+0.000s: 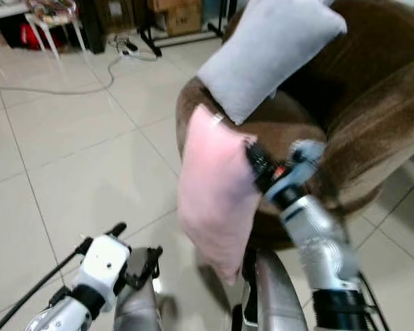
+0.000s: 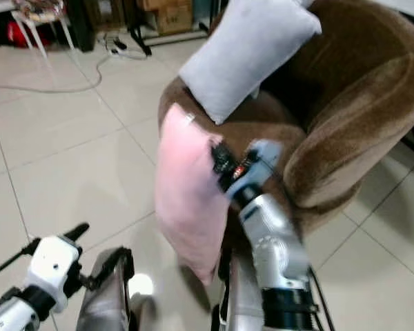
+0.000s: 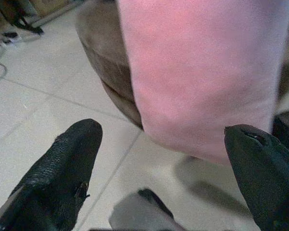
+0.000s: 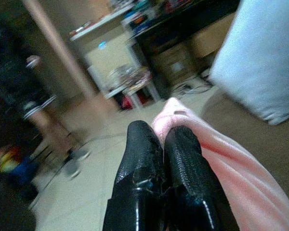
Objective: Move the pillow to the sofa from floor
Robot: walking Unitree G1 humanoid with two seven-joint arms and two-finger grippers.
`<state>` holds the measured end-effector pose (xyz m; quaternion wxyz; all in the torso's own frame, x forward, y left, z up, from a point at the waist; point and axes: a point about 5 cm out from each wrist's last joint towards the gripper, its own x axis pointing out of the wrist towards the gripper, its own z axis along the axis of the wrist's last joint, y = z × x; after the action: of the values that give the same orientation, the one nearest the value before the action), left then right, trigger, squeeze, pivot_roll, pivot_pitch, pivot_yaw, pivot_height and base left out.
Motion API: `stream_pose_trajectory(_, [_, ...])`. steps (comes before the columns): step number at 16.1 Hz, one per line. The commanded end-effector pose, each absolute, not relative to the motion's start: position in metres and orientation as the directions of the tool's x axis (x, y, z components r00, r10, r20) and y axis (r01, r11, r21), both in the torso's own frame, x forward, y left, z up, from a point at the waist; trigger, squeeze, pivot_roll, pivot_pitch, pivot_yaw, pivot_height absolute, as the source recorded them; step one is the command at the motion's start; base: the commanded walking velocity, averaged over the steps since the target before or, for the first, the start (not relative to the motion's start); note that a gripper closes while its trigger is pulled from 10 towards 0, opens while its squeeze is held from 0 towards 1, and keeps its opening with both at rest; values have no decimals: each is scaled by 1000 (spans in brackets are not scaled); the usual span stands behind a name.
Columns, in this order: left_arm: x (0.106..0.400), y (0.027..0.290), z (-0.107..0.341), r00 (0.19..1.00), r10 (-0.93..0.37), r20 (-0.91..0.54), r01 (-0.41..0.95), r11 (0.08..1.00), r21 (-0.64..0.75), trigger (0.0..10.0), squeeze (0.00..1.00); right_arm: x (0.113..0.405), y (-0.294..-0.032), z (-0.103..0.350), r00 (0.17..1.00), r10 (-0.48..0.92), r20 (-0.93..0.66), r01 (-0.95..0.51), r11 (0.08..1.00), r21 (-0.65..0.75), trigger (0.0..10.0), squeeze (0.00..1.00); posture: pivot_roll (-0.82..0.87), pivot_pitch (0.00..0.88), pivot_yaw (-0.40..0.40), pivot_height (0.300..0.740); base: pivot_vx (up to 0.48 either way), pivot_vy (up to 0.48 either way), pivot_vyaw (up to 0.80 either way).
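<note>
Pink pillow is off the floor, hanging against the front edge of the brown sofa. Right claw is pinched tight on its upper edge. Left claw is spread wide, empty, low near the pillow's bottom. Needs more lift: clear the sofa edge, carry over the seat, release beside the grey pillow.

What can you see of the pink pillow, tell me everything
The pink pillow is soft, plain fabric with a small tag near its top corner. It hangs upright off the floor, pinched at its upper edge by the right gripper, whose fingers are shut on it. Its upper part rests against the front of the brown sofa, just below the grey pillow. The open left gripper sits to the left of it, not touching.
</note>
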<state>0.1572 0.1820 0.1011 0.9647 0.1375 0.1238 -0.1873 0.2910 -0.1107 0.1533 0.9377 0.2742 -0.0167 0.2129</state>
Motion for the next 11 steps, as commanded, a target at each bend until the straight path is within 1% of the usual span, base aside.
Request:
stream_pose_trajectory(1, [161,184,107,917,-305,-258,364,904,225,10000,384,288,-107,170,913,346,215,-406,725,556,10000,0,131,0,-43,522,0,0,0])
stream_pose_trajectory(3, [175,183,119,956,-229,-180,265,941,209,10000,380,282,-114,183,915,353,196,-403,834,378,10000,0,100,0,-25,522,0,0,0])
stream_pose_trajectory(5, [189,179,127,978,-171,-118,193,957,215,10000,365,278,-111,193,924,334,184,-380,847,372,10000,0,103,0,-32,542,0,0,0])
stream_pose_trajectory(6, [192,178,128,981,-162,-104,181,961,210,10000,365,279,-111,195,926,331,183,-377,848,372,10000,0,102,0,-35,547,0,0,0])
stream_pose_trajectory(8, [210,177,138,997,-79,-17,81,986,145,10000,353,284,-109,201,939,294,179,-342,860,379,10000,0,90,0,-46,567,0,0,0])
stream_pose_trajectory(9, [214,176,138,998,-69,-12,70,988,138,10000,353,285,-108,200,942,289,174,-335,863,380,10000,0,90,0,-46,572,0,0,0])
stream_pose_trajectory(10, [223,168,142,996,-87,6,85,981,177,10000,353,283,-102,194,945,293,142,-325,871,369,10000,0,81,0,-38,587,0,0,0])
stream_pose_trajectory(11, [227,162,144,994,-109,16,104,976,191,10000,353,283,-101,194,945,297,133,-326,874,361,10000,0,70,0,-35,597,0,0,0])
